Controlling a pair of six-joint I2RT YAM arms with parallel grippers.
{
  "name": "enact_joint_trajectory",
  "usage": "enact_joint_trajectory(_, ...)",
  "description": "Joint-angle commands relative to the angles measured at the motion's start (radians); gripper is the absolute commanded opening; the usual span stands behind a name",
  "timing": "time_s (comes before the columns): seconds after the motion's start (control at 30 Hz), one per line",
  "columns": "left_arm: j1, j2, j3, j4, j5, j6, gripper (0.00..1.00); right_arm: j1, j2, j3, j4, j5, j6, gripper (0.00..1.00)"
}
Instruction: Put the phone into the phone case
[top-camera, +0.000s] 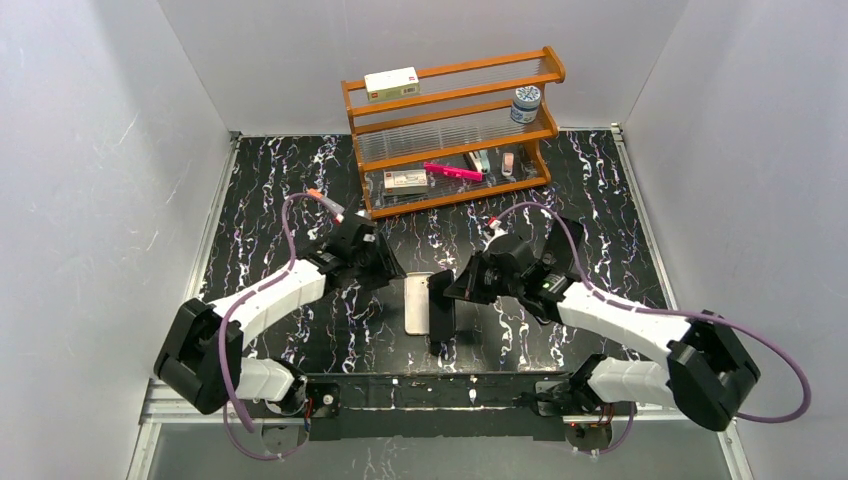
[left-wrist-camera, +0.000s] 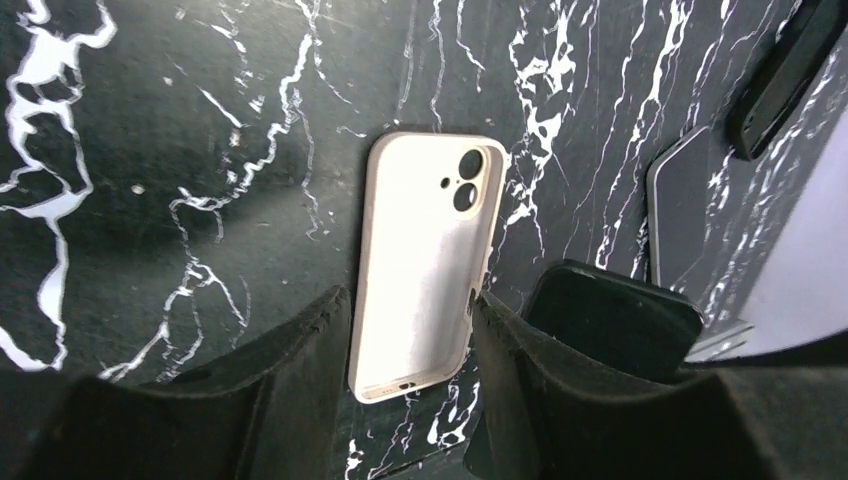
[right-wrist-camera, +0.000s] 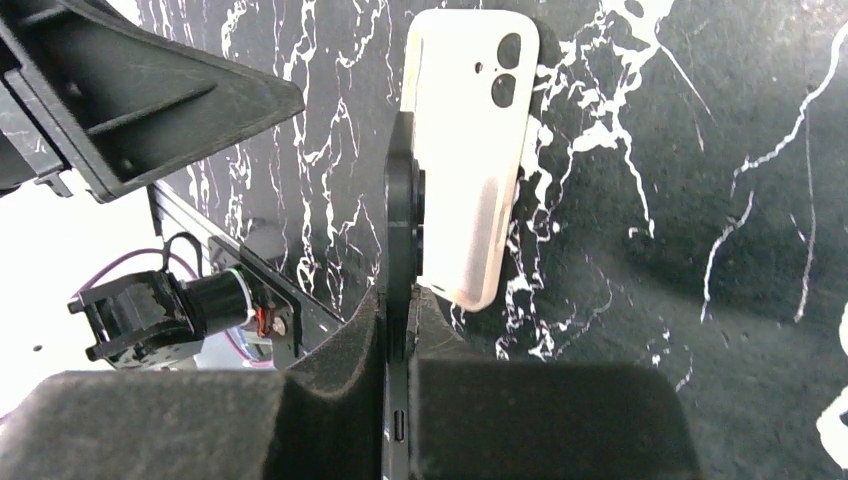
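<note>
Your right gripper (right-wrist-camera: 400, 300) is pinching 1 phone (right-wrist-camera: 400, 200): dark, thin, held on edge, w/ fingers pressed onto both flat faces. In the top view the phone sits just beside the right long side of the phone case (right-wrist-camera: 470, 150); can't tell if they touch.

Your left gripper (left-wrist-camera: 408, 310) is spread, held above the surface, just left of the phone case's camera cut-out end. There's only 1 phone case: pale, lying flat on the surface (top-camera: 270, 200), w/ 2 big round camera cut-outs plus 1 small hole at the end near the left gripper.

The 2 grippers face each other mid-surface.

Further back stands 1 wooden rack (top-camera: 450, 130) w/ 3 tiers: 1 white box (top-camera: 391, 83) on the top tier, 1 jar (top-camera: 526, 103) on the mid tier.
</note>
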Motion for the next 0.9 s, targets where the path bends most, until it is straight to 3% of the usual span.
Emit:
enact_joint_trajectory(0.0, 0.100, -0.052, -0.069, 0.083, 0.227, 0.038, 0.47, -0.045, 0.078, 0.063, 0.205, -0.111, 0.034, 0.01)
enact_joint_trajectory(0.37, 0.116, -0.024, -0.169, 0.186, 0.319, 0.065, 0.47, -0.098, 0.314, 0.128, 0.300, -0.224, 0.033, 0.01)
enact_joint_trajectory(0.87, 0.116, 0.059, -0.209, 0.244, 0.367, 0.111, 0.48, -0.098, 0.491, 0.082, 0.419, -0.251, 0.043, 0.01)
